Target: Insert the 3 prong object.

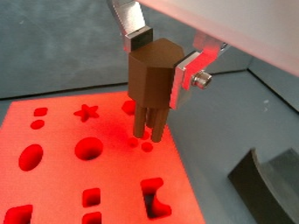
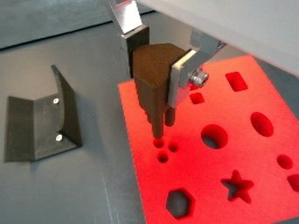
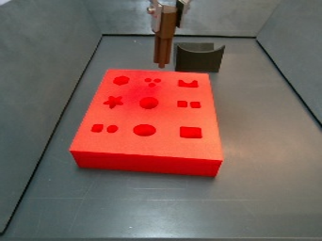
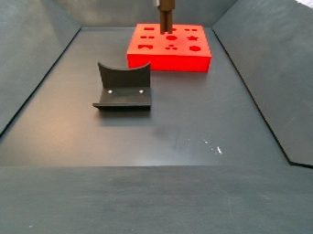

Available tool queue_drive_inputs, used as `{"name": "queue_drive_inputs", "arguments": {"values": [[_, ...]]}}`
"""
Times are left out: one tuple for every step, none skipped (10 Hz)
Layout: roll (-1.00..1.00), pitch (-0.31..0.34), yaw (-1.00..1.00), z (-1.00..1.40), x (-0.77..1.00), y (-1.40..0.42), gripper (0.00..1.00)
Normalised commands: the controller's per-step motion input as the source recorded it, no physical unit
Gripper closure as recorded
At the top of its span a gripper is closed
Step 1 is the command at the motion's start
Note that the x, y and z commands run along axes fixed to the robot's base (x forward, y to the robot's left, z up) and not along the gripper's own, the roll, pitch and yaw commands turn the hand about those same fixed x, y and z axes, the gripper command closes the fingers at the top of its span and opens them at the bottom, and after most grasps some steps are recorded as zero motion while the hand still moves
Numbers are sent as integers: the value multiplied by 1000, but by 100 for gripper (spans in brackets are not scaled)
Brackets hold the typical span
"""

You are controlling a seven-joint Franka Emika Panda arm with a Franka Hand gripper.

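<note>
My gripper (image 1: 162,63) is shut on the 3 prong object (image 1: 151,83), a brown wooden block with narrow prongs pointing down. It also shows in the other wrist view (image 2: 156,77). The silver fingers (image 2: 184,72) clamp its two sides. The prong tips hang right at a cluster of three small round holes (image 2: 166,153) near one edge of the red board (image 2: 239,162). The tips have not yet entered the holes. In both side views the gripper (image 3: 165,13) (image 4: 163,5) holds the piece (image 3: 164,45) upright over the board.
The red board (image 4: 171,47) has several cut-outs: a star (image 1: 86,112), ovals, squares and a hexagon. The dark fixture (image 4: 123,88) stands on the grey floor apart from the board and also shows in a wrist view (image 2: 41,122). Grey walls surround the floor.
</note>
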Motion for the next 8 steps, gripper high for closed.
{"name": "queue_drive_inputs", "arguments": {"values": [[-14,-63,-114,-154,-17,14,100],[-9,-77,-157,-277,-63,0,100],[0,-129,-231,-391,0,0,100],[3,-153,-240,-369,0,0,100],[71,-147,-217,-326,0,0,100],[124,-116,-234,-246,-120,0,100],[63,-107,-226,-117,-197,0,100],[14,-119,-191,-66,-283,11,100]]}}
